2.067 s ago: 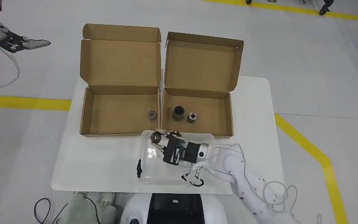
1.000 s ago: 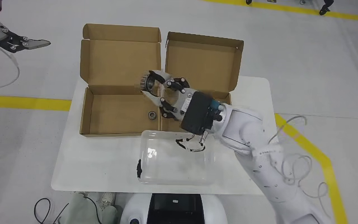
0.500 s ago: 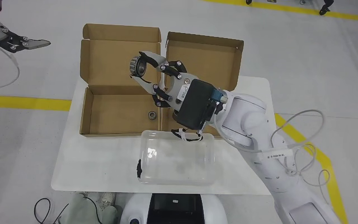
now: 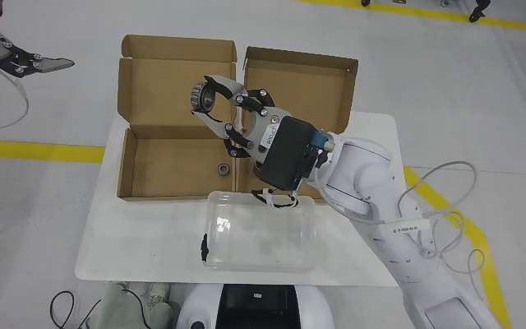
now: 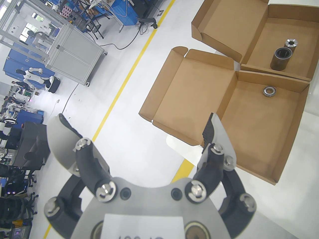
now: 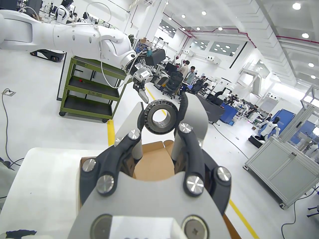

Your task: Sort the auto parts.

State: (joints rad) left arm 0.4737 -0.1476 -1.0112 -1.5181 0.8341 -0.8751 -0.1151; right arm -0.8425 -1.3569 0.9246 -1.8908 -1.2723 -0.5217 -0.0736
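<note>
My right gripper (image 4: 205,97) is shut on a steel bearing ring (image 4: 201,95), held high above the raised lid of the left cardboard box (image 4: 164,169). In the right wrist view the bearing ring (image 6: 160,118) sits clamped between the fingers of that gripper (image 6: 162,111). A small bearing (image 4: 222,169) lies in the left box. In the left wrist view the right box (image 5: 304,58) holds a dark cylinder (image 5: 280,59) and a small silver bushing (image 5: 291,43). My left gripper (image 5: 137,125) is open and empty, off the table's far left (image 4: 37,62).
A clear plastic tub (image 4: 261,230) stands at the front middle of the white table (image 4: 140,238), with a small black item (image 4: 203,247) at its left edge. Both box lids stand open toward the back. The right arm hides most of the right box (image 4: 300,94).
The right gripper lifted the bearing ring out of the clear tub and carried it up and back over the left box's lid. It has held still for the last half second.
</note>
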